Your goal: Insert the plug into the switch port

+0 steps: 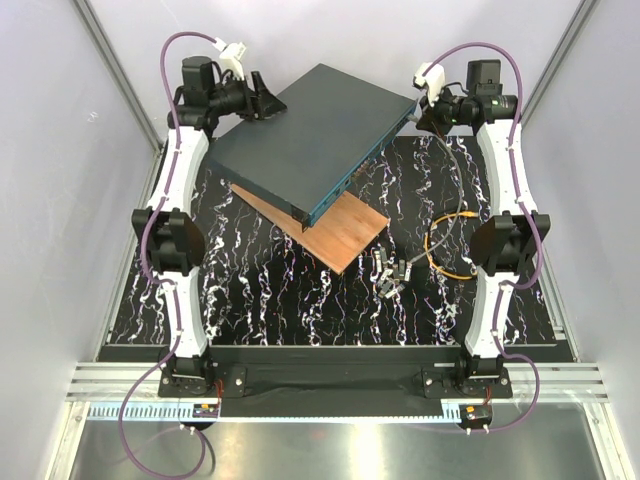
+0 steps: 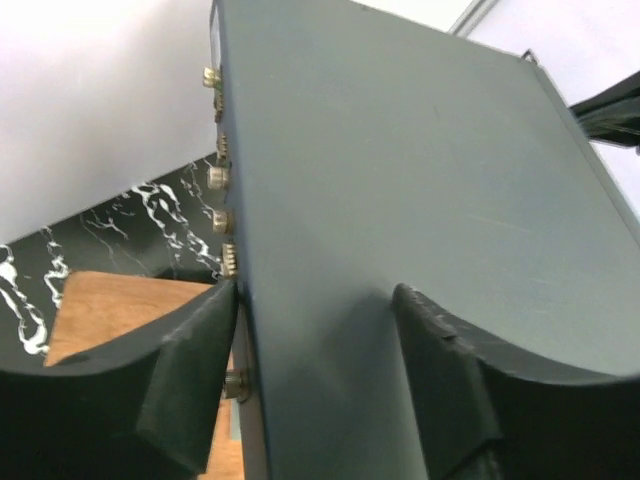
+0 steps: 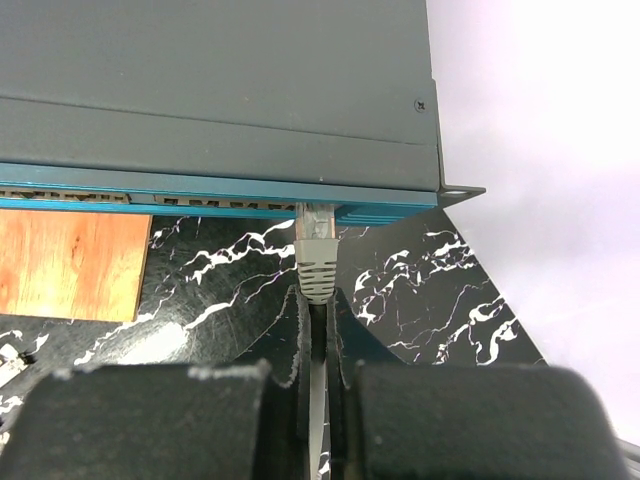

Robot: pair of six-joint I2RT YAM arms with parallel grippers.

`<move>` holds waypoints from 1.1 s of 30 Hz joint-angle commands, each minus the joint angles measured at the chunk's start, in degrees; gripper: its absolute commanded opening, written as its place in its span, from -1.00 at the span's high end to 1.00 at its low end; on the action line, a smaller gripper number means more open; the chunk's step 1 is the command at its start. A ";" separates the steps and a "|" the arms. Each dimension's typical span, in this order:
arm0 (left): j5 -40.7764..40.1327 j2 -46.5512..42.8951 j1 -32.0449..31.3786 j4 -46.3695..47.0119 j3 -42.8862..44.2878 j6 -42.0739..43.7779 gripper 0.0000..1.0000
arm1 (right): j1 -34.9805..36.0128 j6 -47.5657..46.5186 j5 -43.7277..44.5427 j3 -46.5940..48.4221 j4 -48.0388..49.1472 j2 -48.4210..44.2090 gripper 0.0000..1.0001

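Switch box (image 1: 310, 130), upper centre: dark grey top; front face (image 3: 200, 196) a teal-blue strip.
Plug (image 3: 316, 250), centre of the right wrist view: pale grey, translucent tip, lighter grey boot.
Cable (image 1: 447, 270), right of centre: orange-yellow loop.
Board (image 1: 345, 235), under the box: orange-brown wood grain.
Table mat (image 1: 250, 290): black with white marble veining.
Arms (image 1: 185, 300): white shells, black joints.
Arm leads (image 1: 123, 425): purple.
Side walls (image 1: 50, 200): plain pale grey.

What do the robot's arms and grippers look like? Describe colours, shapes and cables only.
The left arm and right arm have white links, bulky black joints and a looping purple cable each. The left gripper and right gripper are black; their fingers are broad, curved and matte.
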 commanded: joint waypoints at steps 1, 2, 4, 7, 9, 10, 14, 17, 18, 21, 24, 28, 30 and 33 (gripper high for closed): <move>-2.16 -6.07 0.14 2.89 -0.89 3.13 -0.44 | 9.65 0.96 -10.70 -3.28 15.75 0.90 1.00; -3.58 -7.13 0.32 0.80 -0.27 5.32 -0.48 | 9.65 1.23 -10.79 -3.63 15.40 0.81 1.00; -6.13 -10.72 0.23 -2.28 0.53 12.09 -0.56 | 9.65 2.02 -10.88 -3.64 15.57 0.81 1.00; -9.03 -14.86 -0.73 -8.42 0.79 20.88 -0.62 | 9.56 3.16 -10.88 -3.37 15.04 0.90 1.00; -11.67 -18.37 -3.27 -11.60 -0.26 27.71 -0.63 | 9.56 3.51 -10.96 -3.46 14.60 0.90 1.00; -15.08 -19.79 -5.63 -13.44 -1.40 29.50 -0.64 | 9.56 4.30 -11.05 -3.55 14.60 0.90 1.00; -25.01 -28.05 -15.10 -13.65 -13.84 39.42 -0.72 | 9.56 6.59 -11.93 -3.72 14.43 0.28 1.00; -37.75 -33.42 -25.47 -10.75 -22.73 48.92 -0.84 | 9.56 7.64 -12.72 -4.07 14.34 0.11 1.00; -43.35 -34.82 -27.87 -10.22 -24.24 51.81 -0.86 | 9.56 7.82 -12.81 -4.08 14.16 0.11 1.00; -52.07 -35.10 -35.08 -10.56 -26.45 55.16 -0.98 | 9.56 8.08 -12.90 -4.07 13.46 0.11 1.00; -57.46 -34.92 -41.06 -10.39 -28.03 57.62 -0.98 | 9.56 8.52 -12.81 -4.07 13.28 0.02 1.00; -69.95 -34.92 -49.23 -5.30 -32.52 62.12 -0.98 | 9.56 8.61 -12.90 -3.90 12.67 0.02 1.00; -70.83 -34.83 -50.30 -5.47 -32.35 59.32 -0.97 | 9.47 8.53 -12.81 -3.90 12.67 -0.07 1.00; -73.72 -35.18 -53.02 -5.91 -33.39 58.26 -0.98 | 9.47 8.70 -12.72 -3.90 12.67 -0.07 1.00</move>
